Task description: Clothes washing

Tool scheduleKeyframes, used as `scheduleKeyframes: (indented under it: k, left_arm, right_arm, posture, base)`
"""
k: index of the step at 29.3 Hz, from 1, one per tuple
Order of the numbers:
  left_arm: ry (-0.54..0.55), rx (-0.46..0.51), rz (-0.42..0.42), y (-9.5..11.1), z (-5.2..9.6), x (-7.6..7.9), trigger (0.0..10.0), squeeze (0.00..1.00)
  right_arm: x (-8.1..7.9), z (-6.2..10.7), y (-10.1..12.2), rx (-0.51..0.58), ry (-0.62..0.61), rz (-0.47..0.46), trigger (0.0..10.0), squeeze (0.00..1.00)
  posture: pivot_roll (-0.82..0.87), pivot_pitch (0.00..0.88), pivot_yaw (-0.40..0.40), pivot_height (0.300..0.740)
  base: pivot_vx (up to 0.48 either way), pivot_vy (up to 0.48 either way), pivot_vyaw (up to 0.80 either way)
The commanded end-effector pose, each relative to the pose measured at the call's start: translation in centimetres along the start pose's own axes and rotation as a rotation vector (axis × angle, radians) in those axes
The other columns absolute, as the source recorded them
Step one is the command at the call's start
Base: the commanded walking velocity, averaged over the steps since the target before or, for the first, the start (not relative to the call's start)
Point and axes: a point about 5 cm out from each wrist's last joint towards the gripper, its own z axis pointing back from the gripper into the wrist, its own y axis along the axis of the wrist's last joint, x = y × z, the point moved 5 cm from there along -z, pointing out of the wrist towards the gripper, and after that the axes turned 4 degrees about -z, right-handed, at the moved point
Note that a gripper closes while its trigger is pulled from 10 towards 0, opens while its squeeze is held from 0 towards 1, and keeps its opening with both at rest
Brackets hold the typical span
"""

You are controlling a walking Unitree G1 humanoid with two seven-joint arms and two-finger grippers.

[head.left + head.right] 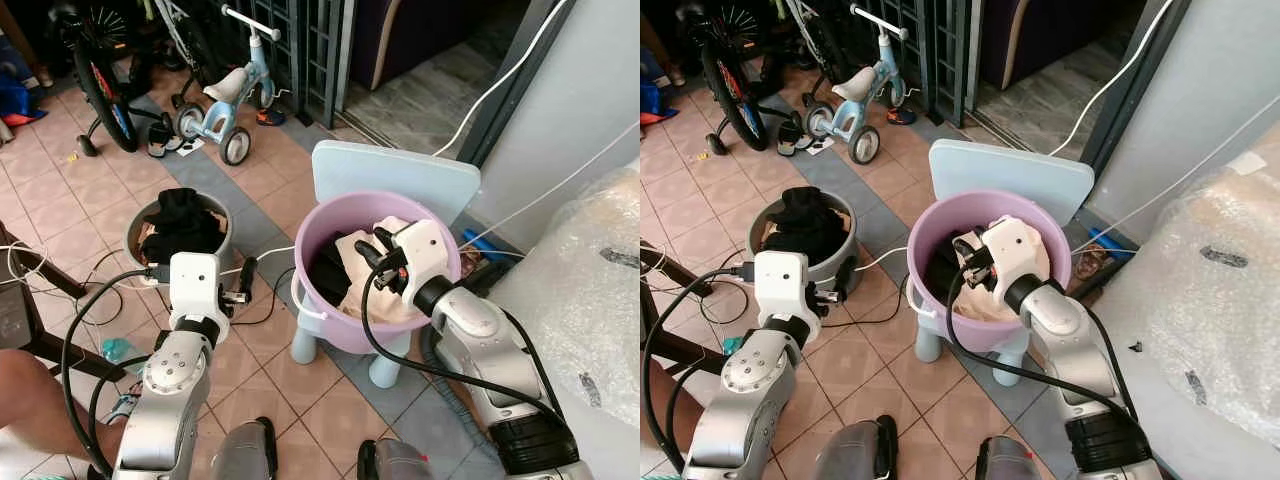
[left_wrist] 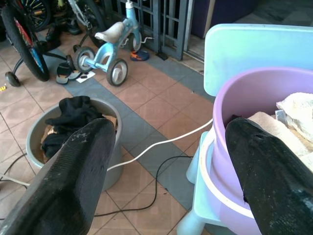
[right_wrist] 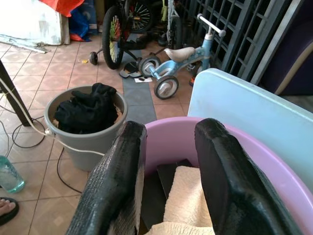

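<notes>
1. A purple tub (image 1: 440, 235) sits on the seat of a pale blue child's chair (image 1: 395, 175), whose backrest rises behind it.
2. Inside the tub lie a cream cloth (image 3: 188, 196) and a dark garment (image 1: 328, 270) beside it, toward the robot's left.
3. The right hand (image 1: 378, 258) hangs just above the tub's clothes, its two black fingers (image 3: 117, 181) a narrow gap apart and holding nothing; the cream cloth shows in the gap between them.
4. The left hand (image 2: 166, 166) is held over the floor between the two containers, its fingers (image 2: 73, 171) spread wide and holding nothing.
5. A grey bucket (image 1: 222, 215) stands on the tiled floor (image 1: 270, 190) to the robot's left of the chair, heaped with black clothes (image 1: 182, 220) that rise above its rim.
6. A white cable (image 2: 161, 142) and a black cable (image 2: 156, 181) trail across the tiles between bucket and chair.
7. A blue-and-white tricycle (image 1: 232, 95) stands farther back, near a bicycle (image 1: 100, 70) and a pair of sandals (image 1: 165, 135).
8. Bubble wrap (image 1: 590, 290) covers a bulky thing at the robot's right.
9. A person's foot in a sandal (image 3: 6, 209) shows at the floor's edge, beside a clear bottle (image 3: 9, 174).
</notes>
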Motion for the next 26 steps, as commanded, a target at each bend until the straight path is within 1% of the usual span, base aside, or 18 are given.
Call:
scheduleKeyframes:
  k: [1, 3, 4, 6, 8, 13, 19, 20, 22, 23, 24, 26]
  left_arm:
    - [-0.013, -0.009, 0.003, -0.1, 0.3, 0.1, 10.0, 0.00]
    - [-0.019, -0.010, 0.002, -0.1, 0.2, 0.2, 10.0, 0.00]
    - [-0.024, -0.010, 0.001, 0.0, 0.2, 0.3, 10.0, 0.00]
    - [-0.028, -0.010, 0.001, 0.0, 0.1, 0.4, 10.0, 0.00]
    - [-0.033, -0.010, 0.001, 0.1, 0.0, 0.4, 10.0, 0.00]
    - [-0.044, -0.009, 0.000, 0.0, -0.1, 0.6, 10.0, 0.00]
    - [-0.053, -0.011, 0.000, 0.1, -0.3, 0.9, 10.0, 0.00]
    - [-0.053, -0.014, 0.000, 0.0, -0.3, 0.9, 10.0, 0.00]
    - [-0.052, -0.015, 0.000, -0.1, -0.4, 0.9, 10.0, 0.00]
    - [-0.052, -0.015, 0.001, -0.1, -0.4, 0.9, 10.0, 0.00]
    - [-0.047, -0.018, 0.004, -0.1, -0.4, 0.9, 10.0, 0.00]
    - [-0.045, -0.019, 0.009, -0.2, -0.4, 1.0, 10.0, 0.00]
  right_arm:
    - [0.5, 0.4, -0.1, 0.012, -0.048, -0.005, 10.0, 1.00]
    - [0.6, 0.7, -0.3, 0.014, -0.078, -0.010, 10.0, 1.00]
    - [0.7, 1.0, -0.8, 0.010, -0.117, -0.023, 10.0, 1.00]
    - [0.9, 1.2, -1.1, 0.005, -0.152, -0.045, 10.0, 1.00]
    - [1.1, 1.4, -1.3, 0.007, -0.193, -0.031, 10.0, 1.00]
    - [1.1, 1.7, -1.6, 0.003, -0.240, -0.023, 10.0, 1.00]
    - [1.9, 1.9, -2.0, -0.017, -0.290, -0.018, 10.0, 1.00]
    - [2.3, 2.0, -2.1, -0.021, -0.305, -0.008, 10.0, 0.90]
    - [2.5, 2.0, -2.1, -0.021, -0.314, -0.008, 10.0, 0.90]
    - [2.6, 2.0, -2.1, -0.023, -0.317, -0.005, 10.0, 0.36]
    - [2.7, 2.1, -2.2, -0.028, -0.317, -0.002, 10.0, 0.00]
    - [2.9, 2.1, -2.4, -0.038, -0.329, -0.017, 10.0, 0.00]
  posture:
    - [0.03, 0.226, 0.032, 0.740]
    - [0.03, 0.224, 0.034, 0.740]
    - [0.03, 0.222, 0.037, 0.740]
    - [0.03, 0.220, 0.036, 0.740]
    - [0.02, 0.219, 0.037, 0.740]
    - [0.02, 0.215, 0.040, 0.740]
    - [0.01, 0.208, 0.042, 0.740]
    - [0.01, 0.205, 0.042, 0.740]
    - [0.01, 0.205, 0.040, 0.740]
    - [0.01, 0.205, 0.040, 0.740]
    - [0.01, 0.206, 0.039, 0.740]
    - [0.00, 0.206, 0.038, 0.740]
  base:
    - [0.289, 0.000, 0.00]
    - [0.287, 0.000, 0.00]
    - [0.285, 0.000, 0.00]
    - [0.283, 0.000, 0.00]
    - [0.289, 0.000, 0.00]
    - [0.319, 0.000, 0.00]
    - [0.338, 0.000, 0.00]
    - [0.315, 0.000, -0.46]
    - [0.311, 0.000, -0.45]
    - [0.311, 0.000, 0.00]
    - [0.277, 0.000, 0.00]
    - [0.259, 0.000, 0.00]
